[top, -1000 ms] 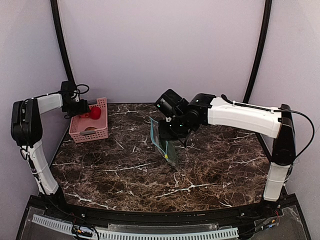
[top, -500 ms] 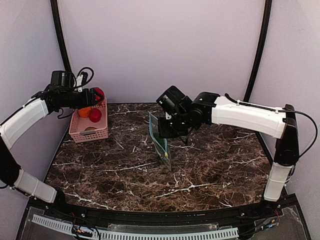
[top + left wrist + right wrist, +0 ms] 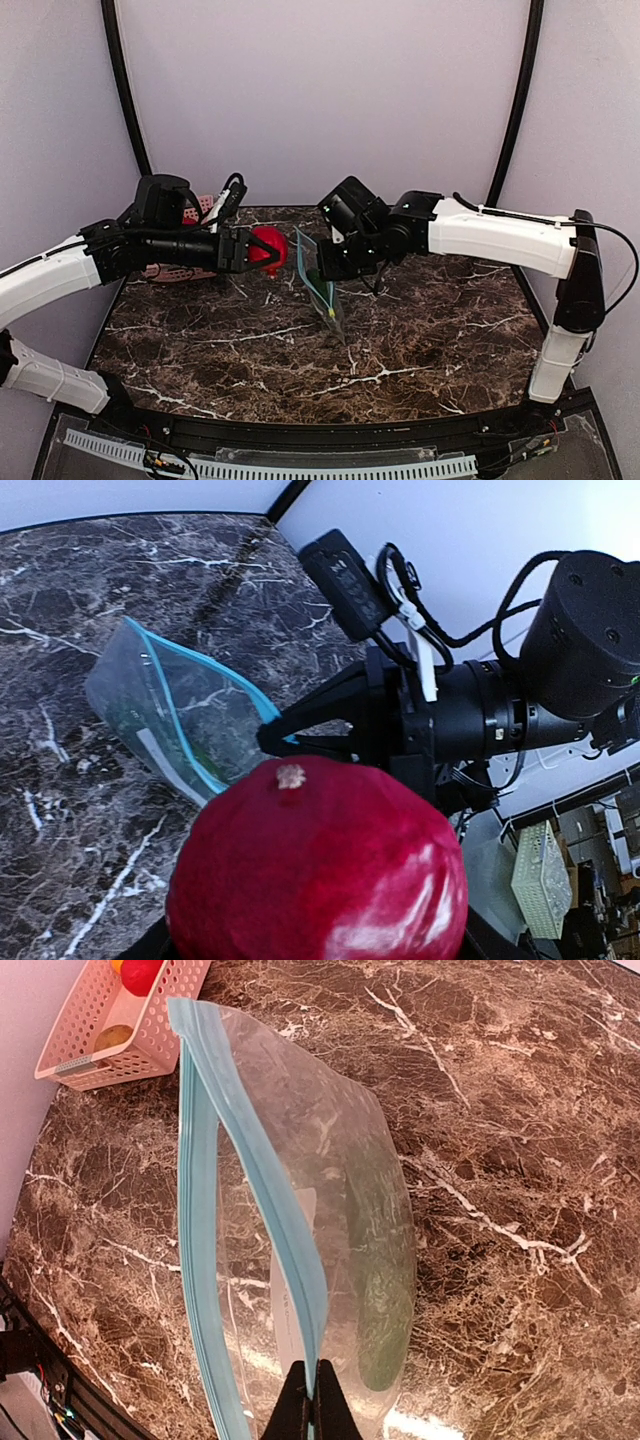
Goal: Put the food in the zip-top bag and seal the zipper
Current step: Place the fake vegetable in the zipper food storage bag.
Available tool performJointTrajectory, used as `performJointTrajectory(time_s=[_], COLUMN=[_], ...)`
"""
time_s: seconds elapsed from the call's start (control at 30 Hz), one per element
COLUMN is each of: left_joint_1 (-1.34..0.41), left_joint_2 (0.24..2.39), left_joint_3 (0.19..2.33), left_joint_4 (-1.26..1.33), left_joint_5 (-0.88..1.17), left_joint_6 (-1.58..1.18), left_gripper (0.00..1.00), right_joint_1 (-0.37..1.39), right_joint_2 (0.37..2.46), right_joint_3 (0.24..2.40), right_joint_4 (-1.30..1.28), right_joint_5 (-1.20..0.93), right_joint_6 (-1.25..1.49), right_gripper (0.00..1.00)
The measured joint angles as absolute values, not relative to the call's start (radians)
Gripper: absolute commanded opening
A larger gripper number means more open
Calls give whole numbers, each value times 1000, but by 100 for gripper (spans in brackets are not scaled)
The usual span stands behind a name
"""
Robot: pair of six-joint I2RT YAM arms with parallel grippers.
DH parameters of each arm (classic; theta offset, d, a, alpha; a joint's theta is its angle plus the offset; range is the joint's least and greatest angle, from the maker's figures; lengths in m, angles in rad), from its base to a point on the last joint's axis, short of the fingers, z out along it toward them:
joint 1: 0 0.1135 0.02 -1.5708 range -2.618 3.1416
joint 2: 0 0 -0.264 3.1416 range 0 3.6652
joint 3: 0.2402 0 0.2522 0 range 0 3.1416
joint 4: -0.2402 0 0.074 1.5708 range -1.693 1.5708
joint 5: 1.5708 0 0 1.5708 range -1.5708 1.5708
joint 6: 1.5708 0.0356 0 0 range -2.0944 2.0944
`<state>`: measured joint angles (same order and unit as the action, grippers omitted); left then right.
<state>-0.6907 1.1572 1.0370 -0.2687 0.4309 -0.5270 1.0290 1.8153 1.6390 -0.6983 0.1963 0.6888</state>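
Note:
My left gripper is shut on a red round fruit, held in the air just left of the bag's mouth. The fruit fills the bottom of the left wrist view. My right gripper is shut on one side of the teal-blue zipper strip and holds the clear zip-top bag upright with its mouth open toward the left. The pinch shows in the right wrist view. The bag also shows in the left wrist view. A dark green patch shows inside the bag.
A pink slotted basket stands at the back left corner, partly hidden behind my left arm in the top view. It holds a red piece and a brownish piece. Dark marble tabletop lies around the bag.
My left arm has swung right from the basket with the red fruit, up to the bag's mouth. My right gripper has kept its hold on the bag, nearly still.

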Motion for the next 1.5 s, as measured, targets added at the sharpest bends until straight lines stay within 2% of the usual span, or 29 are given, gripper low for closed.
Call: performJointTrajectory(time_s=[0.2, 0.57, 0.87, 1.37, 1.5], left_joint_1=[-760, -768, -767, -769, -769], left_joint_2=[1234, 1416, 1473, 1567, 1576], left_joint_3=[1016, 1011, 1018, 1083, 1085], left_joint_4=[-117, 63, 42, -136, -171], left_joint_5=[454, 447, 374, 275, 263], left_joint_6=[-624, -717, -719, -661, -647], left_gripper=[63, 63, 62, 62, 65], right_joint_1=[1031, 1048, 1047, 1085, 1089], right_joint_2=[1802, 1790, 1790, 1790, 1790], right_joint_3=[1628, 1617, 1612, 1611, 1605], right_joint_4=[-679, -656, -667, -618, -600], right_joint_5=[183, 179, 184, 152, 144], right_joint_6=[685, 663, 654, 640, 638], right_gripper=[0, 0, 0, 0, 0])
